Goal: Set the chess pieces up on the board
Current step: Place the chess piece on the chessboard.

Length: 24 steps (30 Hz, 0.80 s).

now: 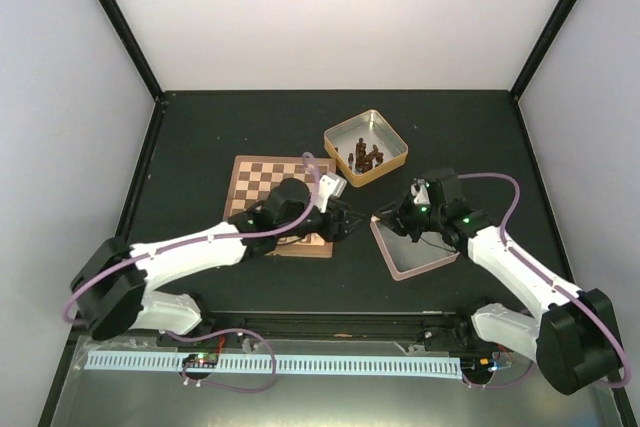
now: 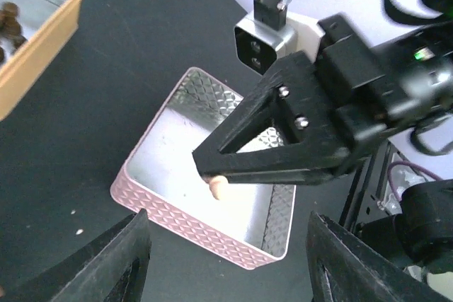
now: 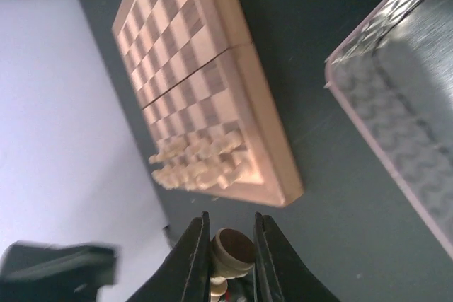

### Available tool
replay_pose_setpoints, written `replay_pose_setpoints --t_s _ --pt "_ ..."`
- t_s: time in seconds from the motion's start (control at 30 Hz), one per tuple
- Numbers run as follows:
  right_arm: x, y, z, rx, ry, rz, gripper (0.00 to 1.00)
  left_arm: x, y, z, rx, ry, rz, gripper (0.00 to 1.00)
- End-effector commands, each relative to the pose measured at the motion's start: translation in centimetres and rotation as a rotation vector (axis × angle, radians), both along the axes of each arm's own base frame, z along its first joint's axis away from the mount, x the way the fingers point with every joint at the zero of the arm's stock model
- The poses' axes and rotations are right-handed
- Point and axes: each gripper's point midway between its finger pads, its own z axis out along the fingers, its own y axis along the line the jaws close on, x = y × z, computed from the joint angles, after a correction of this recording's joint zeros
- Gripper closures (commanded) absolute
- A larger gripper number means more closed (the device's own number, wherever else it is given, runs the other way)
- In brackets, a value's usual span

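a pale chess piece [image 3: 231, 252] is clamped between the fingers of the right gripper [image 3: 231, 225], base up as far as can be judged from the blurred wrist view. in the left wrist view it is seen hanging over the pink tin [image 2: 177, 228]. the left gripper [image 2: 228, 223] is held with its fingers wide apart and nothing between them, just beside the right gripper, between the chessboard [image 1: 262, 179] and the pink tin. the step in hand is judged to be a handover of this piece to the left gripper. a cluster of pale pieces [image 3: 197, 162] is already stood in two rows at the board's corner nearest the right gripper.

the next move calls for the piece to be gripped by the left gripper and let go by the right, then turned upright and lowered onto a free square beside the cluster. little room is offered there: the cluster is packed close and the board's border lies just beside it, so a neighbour could be knocked over. the two grippers are close together, and a clash is to be guarded against. the gold tin [image 1: 390, 132] with its dark pieces [image 1: 366, 157] is set apart beyond the board's far corner, and the far half of the board is open.
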Motion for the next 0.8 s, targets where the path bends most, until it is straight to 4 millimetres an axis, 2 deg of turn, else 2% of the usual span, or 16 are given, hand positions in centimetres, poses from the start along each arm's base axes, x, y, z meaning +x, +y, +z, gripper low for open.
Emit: replay_pose_setpoints --t_s 0.0,0.2,0.6,0.7,0.77 --pt "-1.2 2.2 2.6 0.219 0.062 0.037 0.92 0.4 -3.3 0.9 -0.103 -0.024 -0.042 0.40" --pt "-1.7 2.5 3.0 0.274 0.089 0.043 0.92 0.3 -5.1 -0.2 -0.097 0.019 -0.074 0.60" --pt "-1.9 2.3 2.7 0.256 0.083 0.045 0.92 0.6 -5.9 -0.4 -0.090 0.021 -0.079 0.86" --pt "-1.9 2.3 2.5 0.247 0.086 0.048 0.92 0.6 -5.9 -0.3 -0.087 0.011 -0.075 0.97" --pt "-1.9 2.2 2.3 0.240 0.083 0.048 0.91 0.7 -5.8 -0.2 -0.080 0.004 -0.069 0.98"
